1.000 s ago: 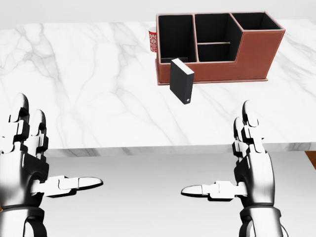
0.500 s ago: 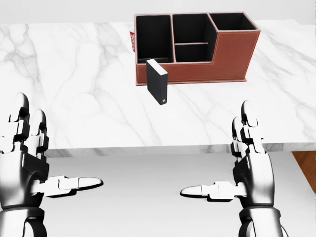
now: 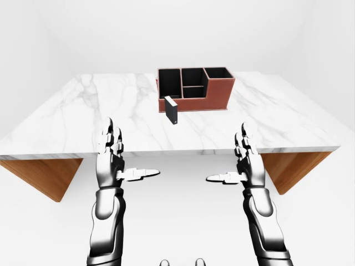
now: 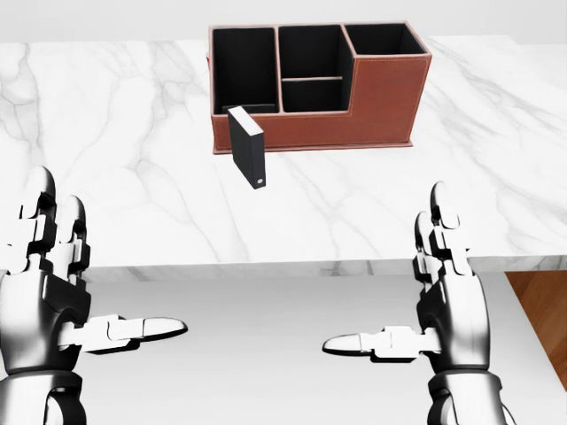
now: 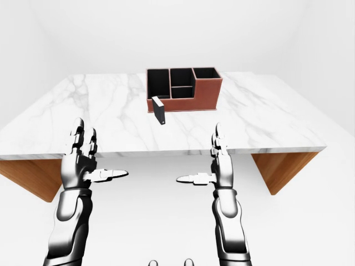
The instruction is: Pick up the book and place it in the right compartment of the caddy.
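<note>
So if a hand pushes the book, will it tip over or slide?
The book stands upright on a narrow edge, so it would probably tip rather than slide. It looks stiff and boxy, likely holding its shape. The marble table looks smooth, so a low push might slide it.

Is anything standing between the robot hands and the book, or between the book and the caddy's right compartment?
Nothing visible. Both the left robot hand and right robot hand are open, short of the table edge, with bare marble between them and the upright book. The caddy sits just beyond it, its right compartment open-topped.
</note>
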Motion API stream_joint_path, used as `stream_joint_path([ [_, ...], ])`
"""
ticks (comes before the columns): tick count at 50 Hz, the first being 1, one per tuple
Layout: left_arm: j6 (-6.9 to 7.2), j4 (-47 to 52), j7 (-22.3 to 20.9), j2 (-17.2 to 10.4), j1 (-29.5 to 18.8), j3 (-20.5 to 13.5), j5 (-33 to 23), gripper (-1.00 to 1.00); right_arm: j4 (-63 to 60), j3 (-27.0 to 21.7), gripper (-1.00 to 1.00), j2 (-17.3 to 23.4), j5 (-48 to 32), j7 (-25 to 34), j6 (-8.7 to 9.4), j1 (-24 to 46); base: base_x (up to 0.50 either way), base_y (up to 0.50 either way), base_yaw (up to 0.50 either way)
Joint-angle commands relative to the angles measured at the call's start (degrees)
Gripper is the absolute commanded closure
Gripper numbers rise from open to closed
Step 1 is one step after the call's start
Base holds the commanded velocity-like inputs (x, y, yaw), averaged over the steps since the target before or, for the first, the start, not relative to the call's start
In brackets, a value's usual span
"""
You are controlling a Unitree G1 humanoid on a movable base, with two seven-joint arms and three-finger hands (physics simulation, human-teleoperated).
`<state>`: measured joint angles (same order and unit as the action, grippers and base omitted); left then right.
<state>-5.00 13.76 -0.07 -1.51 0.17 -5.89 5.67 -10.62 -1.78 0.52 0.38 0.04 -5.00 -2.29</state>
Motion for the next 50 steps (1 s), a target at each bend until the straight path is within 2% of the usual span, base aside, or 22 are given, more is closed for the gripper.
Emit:
stream_joint_path([
  [1,0.0,0.08,0.13,-0.03,0.05,0.03,-0.08,-1.0,0.65,0.03,-1.0,0.02,-0.48,0.16,0.0,0.16,0.0,0.0,0.0],
  [12,0.0,-0.24,0.16,-0.06,-0.02,-0.06,-0.13,-1.0,0.76,0.19,-1.0,0.02,-1.09,0.09,0.0,0.13,0.04,0.0,0.0],
  [50,0.0,-0.41,0.12,-0.05,-0.01,0.07,-0.35,-1.0,1.21,0.15,-1.0,-0.02,-1.04,0.11,0.0,0.27,0.34,0.0,0.0],
])
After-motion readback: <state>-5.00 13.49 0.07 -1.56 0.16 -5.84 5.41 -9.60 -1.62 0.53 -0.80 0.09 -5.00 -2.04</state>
